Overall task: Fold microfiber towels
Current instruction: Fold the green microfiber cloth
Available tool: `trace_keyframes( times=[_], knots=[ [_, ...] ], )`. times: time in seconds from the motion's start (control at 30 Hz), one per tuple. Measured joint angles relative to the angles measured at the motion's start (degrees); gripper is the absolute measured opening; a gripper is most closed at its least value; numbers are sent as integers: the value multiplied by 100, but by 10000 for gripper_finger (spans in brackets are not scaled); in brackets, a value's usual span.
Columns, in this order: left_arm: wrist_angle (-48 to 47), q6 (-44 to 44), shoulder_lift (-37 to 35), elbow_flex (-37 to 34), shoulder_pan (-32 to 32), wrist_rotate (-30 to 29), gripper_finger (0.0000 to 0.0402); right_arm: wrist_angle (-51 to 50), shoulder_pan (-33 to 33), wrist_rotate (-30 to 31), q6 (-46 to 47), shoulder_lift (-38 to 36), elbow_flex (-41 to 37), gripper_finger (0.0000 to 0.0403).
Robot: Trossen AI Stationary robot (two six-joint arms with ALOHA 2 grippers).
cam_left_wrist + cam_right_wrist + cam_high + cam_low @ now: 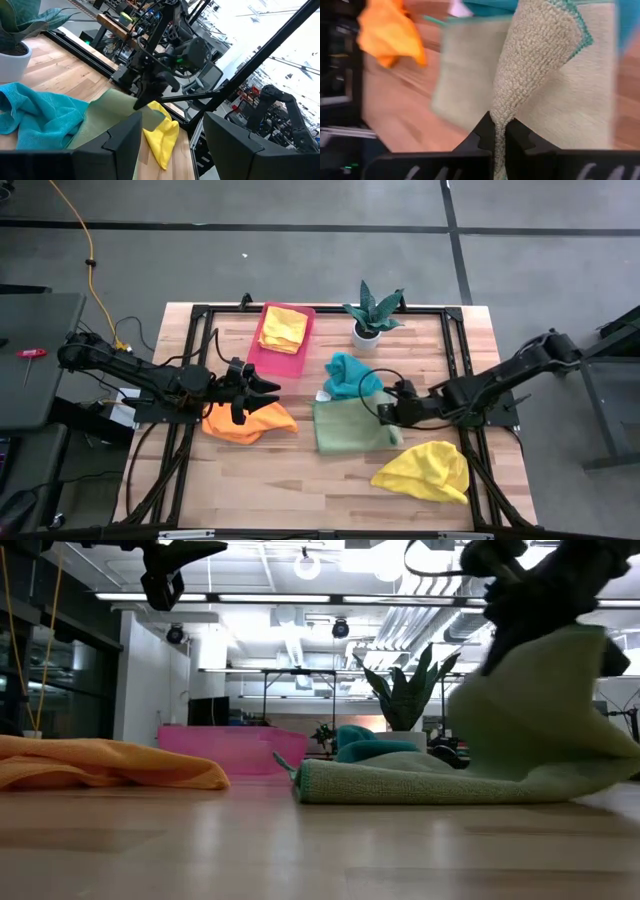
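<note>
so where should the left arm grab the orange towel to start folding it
Probably at a thin outer corner of the orange towel, coming from above. It lies crumpled and low on the table, so its bunched middle offers no single layer to pinch. The left gripper hangs open right over it.

Nubbly, matt cloth makes up the light green towel (540,75); the bench (300,480) is smooth pale wood; the pink tray (262,360) looks like plastic.
</note>
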Motion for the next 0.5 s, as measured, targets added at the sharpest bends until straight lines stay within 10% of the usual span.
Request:
trace_keyframes(
  times=[0.5],
  knots=[
    [-2,2,-2,0,2,0,200,2568,-3,263,57,1508,168,0]
  ],
)
